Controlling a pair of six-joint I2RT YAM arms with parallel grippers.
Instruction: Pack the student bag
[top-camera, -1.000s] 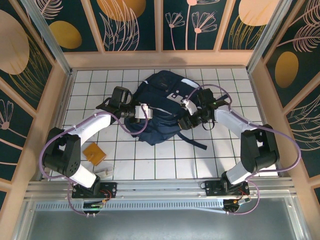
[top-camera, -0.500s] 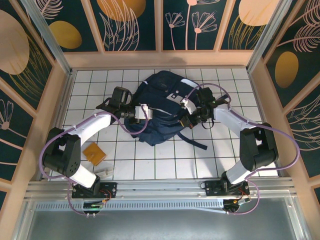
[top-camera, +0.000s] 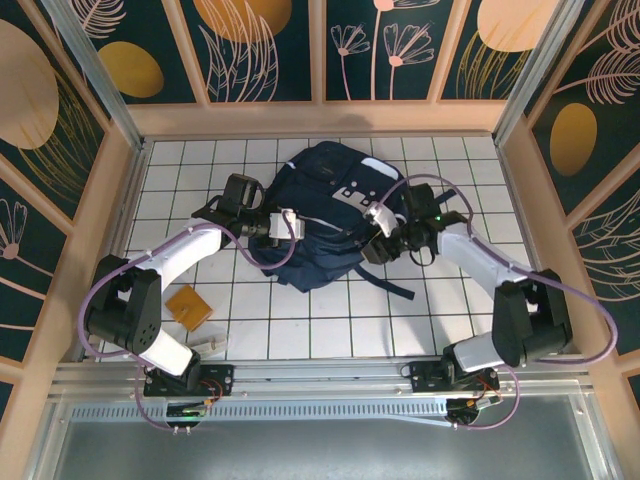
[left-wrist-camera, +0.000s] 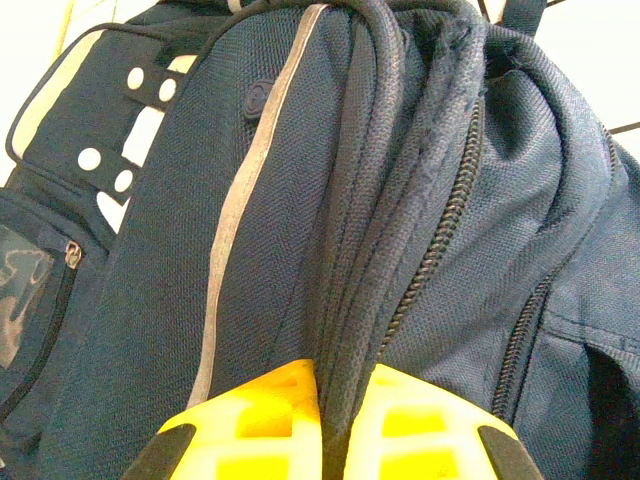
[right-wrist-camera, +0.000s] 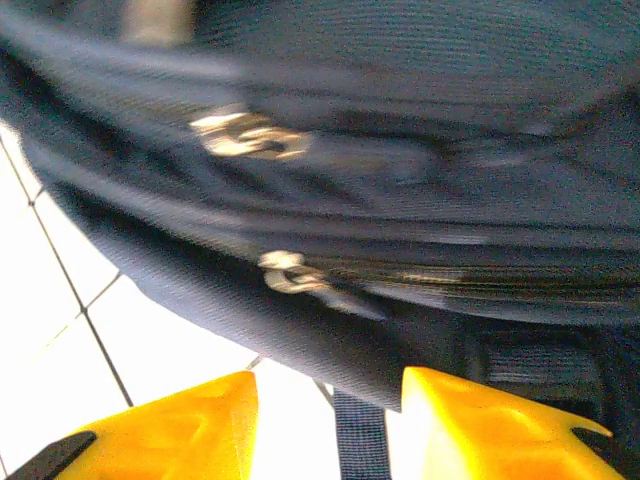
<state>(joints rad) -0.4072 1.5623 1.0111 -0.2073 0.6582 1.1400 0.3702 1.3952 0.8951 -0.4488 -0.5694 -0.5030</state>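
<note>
The student bag (top-camera: 318, 205) is a large navy backpack lying in the middle of the tiled table. My left gripper (top-camera: 289, 224) is at its left side, shut on a raised fold of the bag's fabric beside a zipper. In the left wrist view that fold runs between the yellow fingers (left-wrist-camera: 262, 420) of the left gripper (left-wrist-camera: 345, 415), and the bag (left-wrist-camera: 250, 250) shows a pale stripe. My right gripper (top-camera: 378, 236) is at the bag's right edge and stands open. In the right wrist view the right gripper (right-wrist-camera: 328, 388) sits just below two metal zipper pulls (right-wrist-camera: 290, 275), with its jaws apart.
A black strap (top-camera: 392, 284) trails from the bag toward the near right, and in the right wrist view the strap (right-wrist-camera: 360, 445) lies on the tiles between the fingers. A flat orange item (top-camera: 188, 306) and a small white object (top-camera: 210, 345) lie near left. Wooden walls (top-camera: 120, 200) enclose the table.
The right arm's elbow has swung out to the right and nearer, and its gripper has shifted slightly along the bag's right edge. The left arm and its grip have not moved.
</note>
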